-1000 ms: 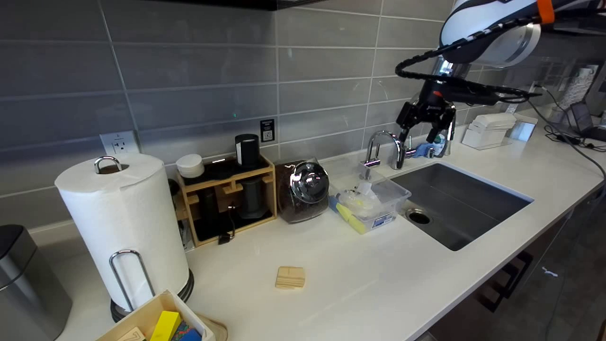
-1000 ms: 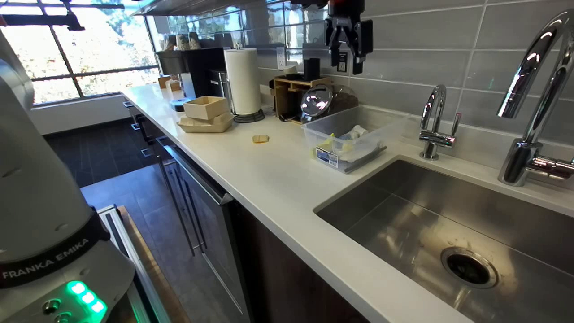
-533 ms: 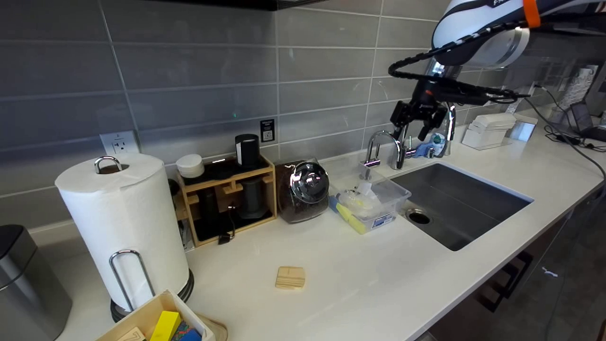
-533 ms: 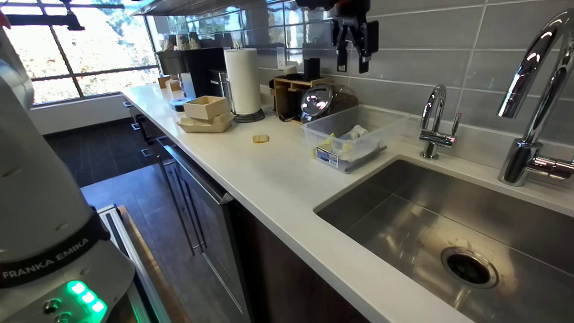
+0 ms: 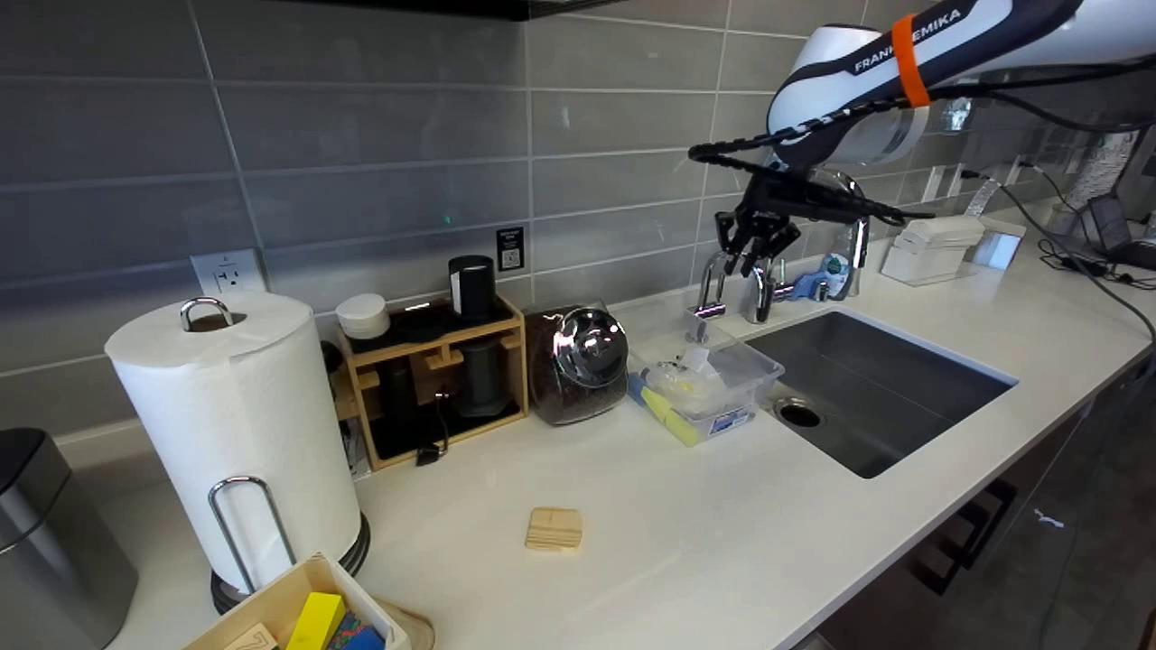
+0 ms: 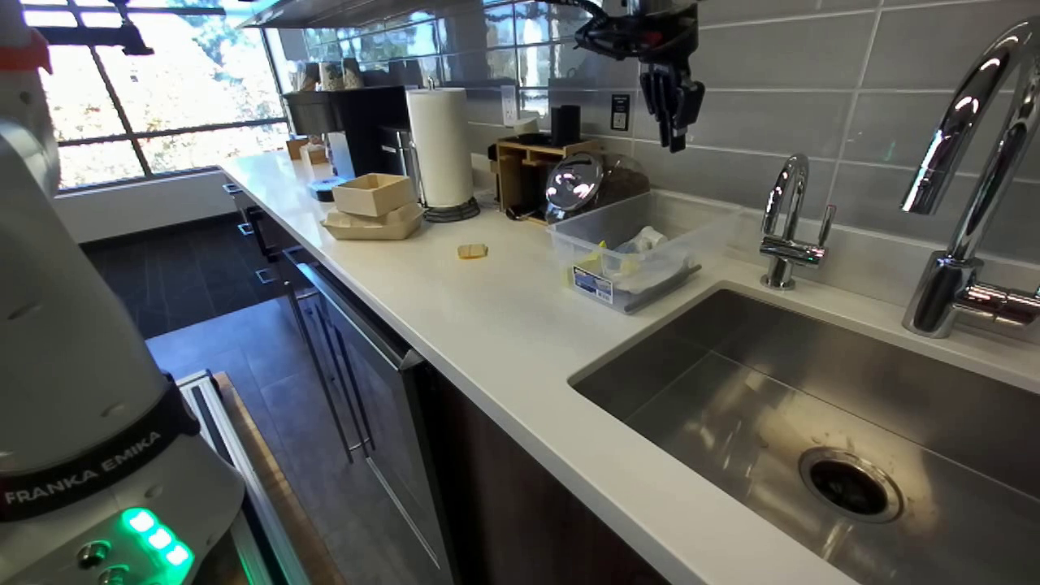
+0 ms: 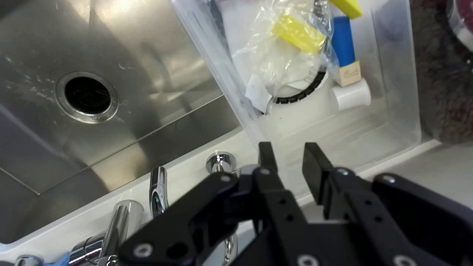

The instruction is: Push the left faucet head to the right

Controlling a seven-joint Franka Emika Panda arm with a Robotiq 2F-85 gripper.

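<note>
Faucet head (image 6: 777,195) stood near a clear bin (image 7: 398,92) holding blue and yellow blocks (image 7: 343,40) and crinkled plastic (image 7: 286,61); the gripper (image 7: 290,154) hung unclenched.

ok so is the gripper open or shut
The gripper is open: the wrist view shows a clear gap between its fingers.

Looks to be a kitchen, equipped with a stainless-steel sink (image 6: 772,418), a short chrome gooseneck faucet (image 6: 790,250) and a taller high-arched faucet (image 6: 987,191), all set into a white countertop (image 6: 487,309) beneath gray wall tile (image 5: 379,126), with a paper towel roll (image 5: 239,415) standing farther along.
</note>
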